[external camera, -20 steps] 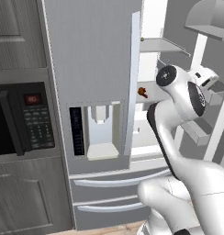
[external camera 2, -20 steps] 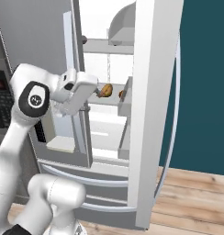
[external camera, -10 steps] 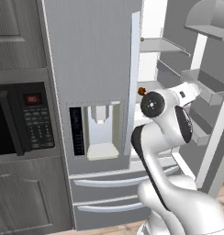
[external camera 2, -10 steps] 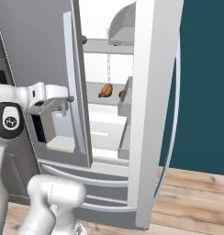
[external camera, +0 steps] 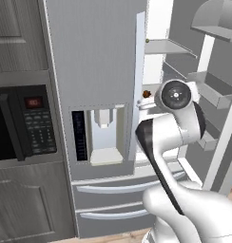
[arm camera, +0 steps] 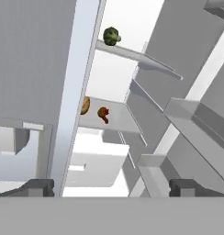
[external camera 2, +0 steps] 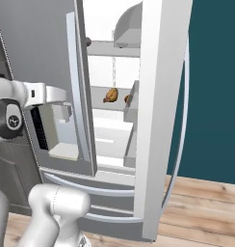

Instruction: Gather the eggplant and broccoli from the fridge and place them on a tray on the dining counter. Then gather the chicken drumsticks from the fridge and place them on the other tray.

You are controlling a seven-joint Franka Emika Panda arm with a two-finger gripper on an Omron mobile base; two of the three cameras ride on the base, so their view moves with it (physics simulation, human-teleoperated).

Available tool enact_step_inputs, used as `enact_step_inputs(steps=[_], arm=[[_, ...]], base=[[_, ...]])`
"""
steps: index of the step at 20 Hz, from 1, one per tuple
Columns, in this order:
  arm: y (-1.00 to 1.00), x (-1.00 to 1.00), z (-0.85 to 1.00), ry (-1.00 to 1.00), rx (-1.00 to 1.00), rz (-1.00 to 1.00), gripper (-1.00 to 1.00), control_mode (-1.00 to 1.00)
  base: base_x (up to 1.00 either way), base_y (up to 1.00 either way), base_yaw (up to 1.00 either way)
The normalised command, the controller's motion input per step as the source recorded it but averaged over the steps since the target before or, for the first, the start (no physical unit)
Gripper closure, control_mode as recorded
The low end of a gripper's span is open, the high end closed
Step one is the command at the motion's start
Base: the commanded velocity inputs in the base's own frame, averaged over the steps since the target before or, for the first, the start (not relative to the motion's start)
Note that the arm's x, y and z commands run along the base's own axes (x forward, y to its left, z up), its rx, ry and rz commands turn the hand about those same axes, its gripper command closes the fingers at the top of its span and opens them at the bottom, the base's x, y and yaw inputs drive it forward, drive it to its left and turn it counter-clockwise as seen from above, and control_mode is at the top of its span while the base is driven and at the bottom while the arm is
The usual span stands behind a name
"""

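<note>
My gripper (arm camera: pixel 112 188) is open and empty, its two dark fingertips (arm camera: pixel 38 186) standing wide apart, in front of the fridge opening and short of the shelves. In the hand view the green broccoli (arm camera: pixel 111 36) sits toward the back of the upper shelf. Two brown chicken drumsticks (arm camera: pixel 103 114) lie on the middle shelf, one (arm camera: pixel 85 105) half behind the door edge. The right base view shows the drumsticks (external camera 2: pixel 110 95) on that shelf and my white wrist (external camera 2: pixel 49 94) before the closed left door. The eggplant is hidden; the trays and dining counter are out of view.
The fridge's left door (external camera: pixel 103 71) with its dispenser is closed; its edge stands close to my hand. The right door (external camera 2: pixel 158 120) is swung open, with bins on its inside. A black microwave (external camera: pixel 23 123) sits left of the fridge. Drawers lie below.
The arm has swung left and back from the drumstick shelf; the hand now hangs before the left door. The gripper stayed open and empty.
</note>
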Motion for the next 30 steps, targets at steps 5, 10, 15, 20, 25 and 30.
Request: enact_step_inputs(steps=[5, 10, 15, 20, 25, 30], arm=[[0.11, 0.36, 0.15, 0.00, 0.20, 0.08, -1.00, -1.00], [0.00, 0.09, -0.02, 0.00, 0.02, 0.05, -1.00, -1.00], [0.02, 0.44, 0.00, 0.00, 0.04, 0.01, -1.00, -1.00], [0.11, 0.70, 0.00, 0.00, 0.05, 0.02, -1.00, -1.00], [0.12, 0.47, 0.11, 0.00, 0.01, 0.01, -1.00, -1.00], [-0.01, 0.18, 0.23, 0.00, 0.00, 0.00, -1.00, -1.00]], base=[[0.00, 0.00, 0.00], [0.00, 0.00, 0.00], [0.00, 0.00, 0.00], [0.00, 0.00, 0.00], [0.00, 0.00, 0.00], [0.00, 0.00, 0.00]])
